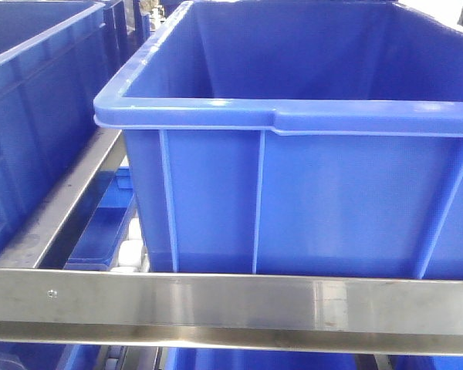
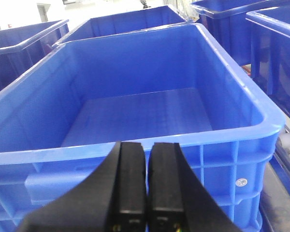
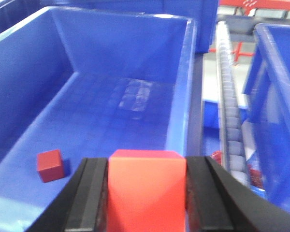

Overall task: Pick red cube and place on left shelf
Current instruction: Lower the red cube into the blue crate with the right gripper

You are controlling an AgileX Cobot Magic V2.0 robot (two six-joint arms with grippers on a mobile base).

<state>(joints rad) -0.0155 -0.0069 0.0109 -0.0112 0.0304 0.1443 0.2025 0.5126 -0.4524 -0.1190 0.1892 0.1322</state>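
On the left, our left gripper [image 2: 140,181] hangs just before the near wall of a big blue crate [image 2: 135,106]; its two black fingers [image 2: 130,179] are pressed together with nothing between them, and that crate's floor is bare. More blue crates stand behind and to either side of it.

In the front view we see a steel front rail [image 1: 231,304] of the left shelf running across the bottom, a crate [image 1: 293,154] sitting just behind it, white rollers [image 1: 127,254] showing in the gap to its left, and another crate [image 1: 31,116] beyond.

On the right, our right gripper [image 3: 147,188] grips the red cube [image 3: 147,186] between its fingers [image 3: 92,193], a flat face toward the camera and an edge running level across the top; being a cube, it has no long axis. It hangs above the near edge of a crate [image 3: 101,87]. A second, darker red block [image 3: 50,165] lies on that crate's floor, to the left, apart from the walls. A roller track [image 3: 229,101] runs just right of this crate, with another crate [image 3: 275,96] beyond.
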